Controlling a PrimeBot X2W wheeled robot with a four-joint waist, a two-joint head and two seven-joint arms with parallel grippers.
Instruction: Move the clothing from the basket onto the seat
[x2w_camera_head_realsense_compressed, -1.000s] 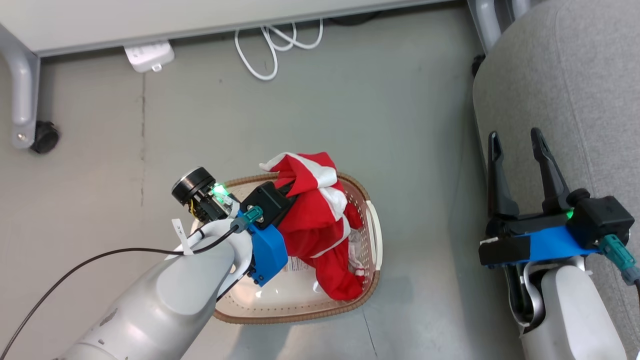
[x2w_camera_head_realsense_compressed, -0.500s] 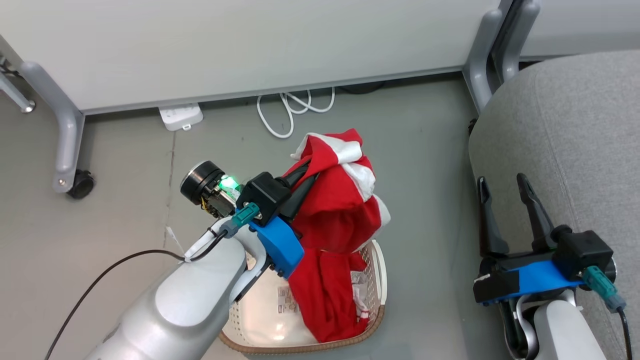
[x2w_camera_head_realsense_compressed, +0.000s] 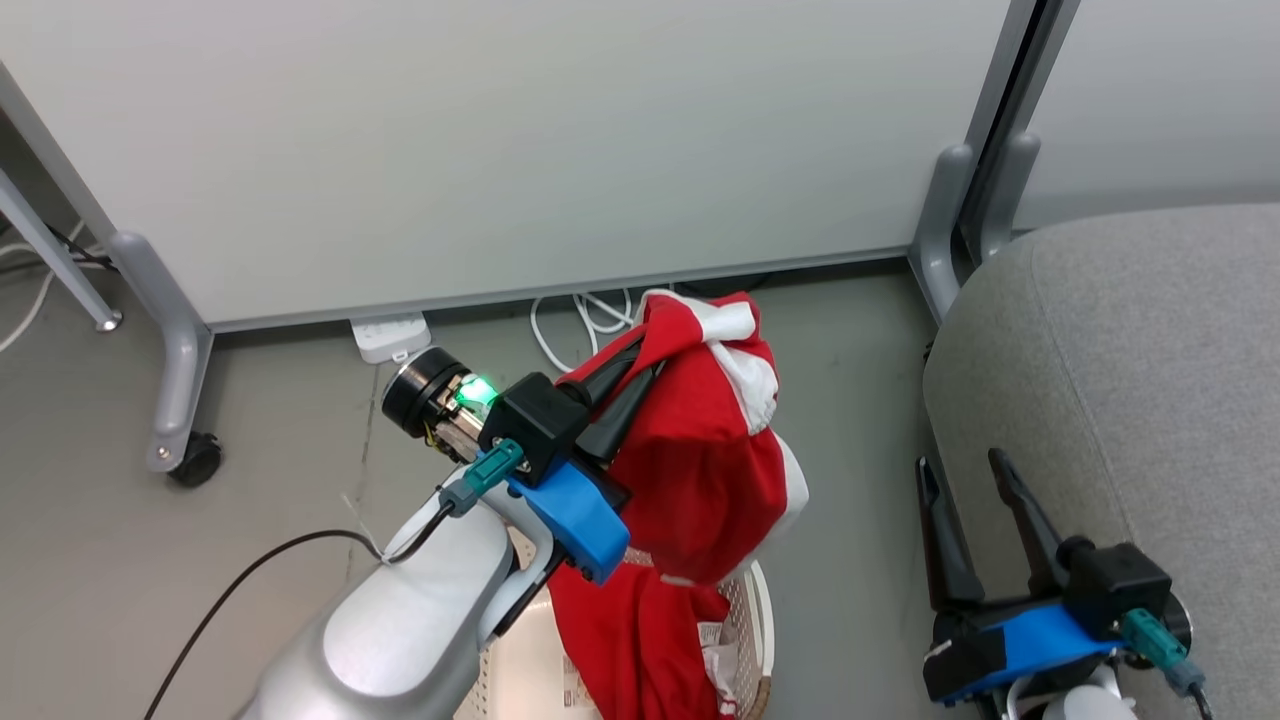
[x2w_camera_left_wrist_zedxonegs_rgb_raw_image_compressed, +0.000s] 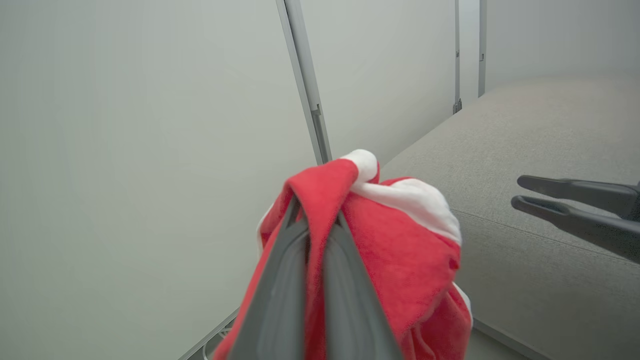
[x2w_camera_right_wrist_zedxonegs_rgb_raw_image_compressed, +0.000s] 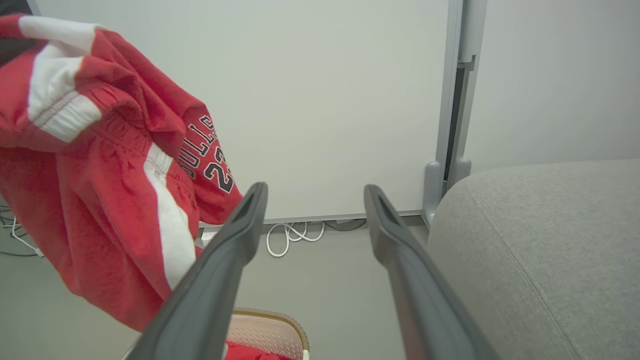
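Note:
My left gripper is shut on a fold of red clothing with white stripes, and holds it up above the basket. The fabric hangs down from the fingers and hides their tips. A second red garment lies in the cream basket, its tag showing. The grey seat is to the right. Beside the seat's edge, my right gripper stands open with nothing in it. In the right wrist view the hanging clothing shows black lettering, left of the open right gripper.
A white partition panel stands behind on grey legs, one with a black caster. A power strip and a coiled white cable lie on the grey floor at its foot. A black cable trails from my left arm.
My left gripper has lifted the red garment up clear of the basket. The head camera has tilted up, so basket and right gripper sit lower in the picture. The right gripper stays open.

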